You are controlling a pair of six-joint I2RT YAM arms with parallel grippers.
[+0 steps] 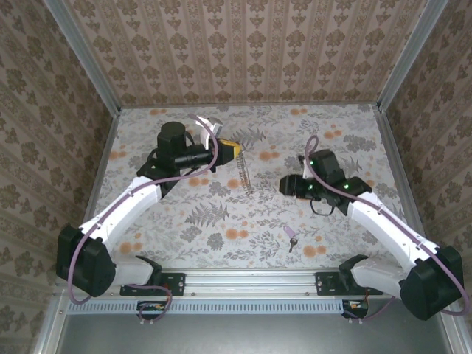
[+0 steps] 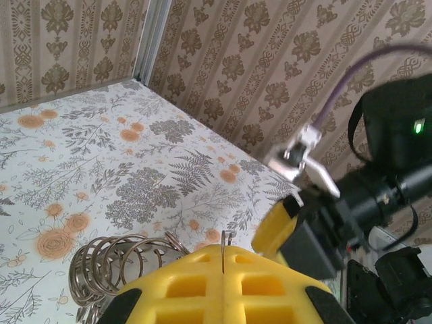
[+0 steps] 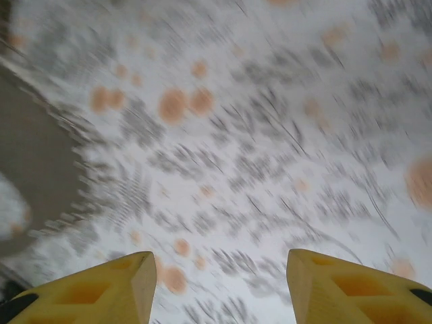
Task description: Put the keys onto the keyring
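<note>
Clamping keyring (image 1: 245, 177) in left jaws, right jaws apart, empty, key (image 1: 292, 234) lying on table (image 1: 354, 133)

Table (image 1: 354, 147): floral top | key (image 1: 291, 236): flat on it, apart, base-side of right gripper (image 3: 219, 277) | keyring (image 1: 245, 177): above it, touching left gripper (image 2: 223, 263).
</note>
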